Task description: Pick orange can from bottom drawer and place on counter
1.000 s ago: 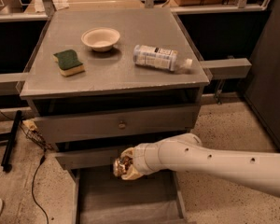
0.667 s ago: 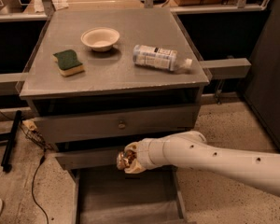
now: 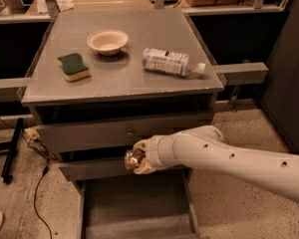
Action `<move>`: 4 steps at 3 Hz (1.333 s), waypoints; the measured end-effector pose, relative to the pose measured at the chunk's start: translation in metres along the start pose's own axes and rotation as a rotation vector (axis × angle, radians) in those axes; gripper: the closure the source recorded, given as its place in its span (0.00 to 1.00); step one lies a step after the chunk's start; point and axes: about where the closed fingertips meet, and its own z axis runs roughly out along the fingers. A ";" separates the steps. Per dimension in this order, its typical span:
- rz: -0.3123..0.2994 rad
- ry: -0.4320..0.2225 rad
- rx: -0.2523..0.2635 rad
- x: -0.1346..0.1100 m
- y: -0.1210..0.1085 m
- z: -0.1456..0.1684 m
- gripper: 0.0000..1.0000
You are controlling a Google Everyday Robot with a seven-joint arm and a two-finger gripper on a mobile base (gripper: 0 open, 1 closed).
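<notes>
The orange can (image 3: 133, 159), shiny brownish-gold, hangs in the air in front of the middle drawer, above the open bottom drawer (image 3: 135, 208). My gripper (image 3: 139, 158) is shut on the can, at the end of my white arm that reaches in from the right. The bottom drawer is pulled out and its grey floor shows bare. The counter (image 3: 124, 78) is the flat grey cabinet top above, well higher than the can.
On the counter lie a white bowl (image 3: 107, 40), a green and yellow sponge (image 3: 74, 66) and a clear plastic bottle (image 3: 169, 62) on its side. The middle drawer front (image 3: 124, 132) carries a small knob. A black cable (image 3: 40, 193) runs over the floor at the left.
My gripper has lifted the can upward and slightly to the right, from over the drawer opening to the level of the middle drawer front.
</notes>
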 end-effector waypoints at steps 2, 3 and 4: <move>-0.053 0.034 0.004 -0.021 -0.016 -0.018 1.00; -0.043 0.002 0.002 -0.026 -0.016 -0.020 1.00; -0.108 -0.019 0.006 -0.055 -0.037 -0.034 1.00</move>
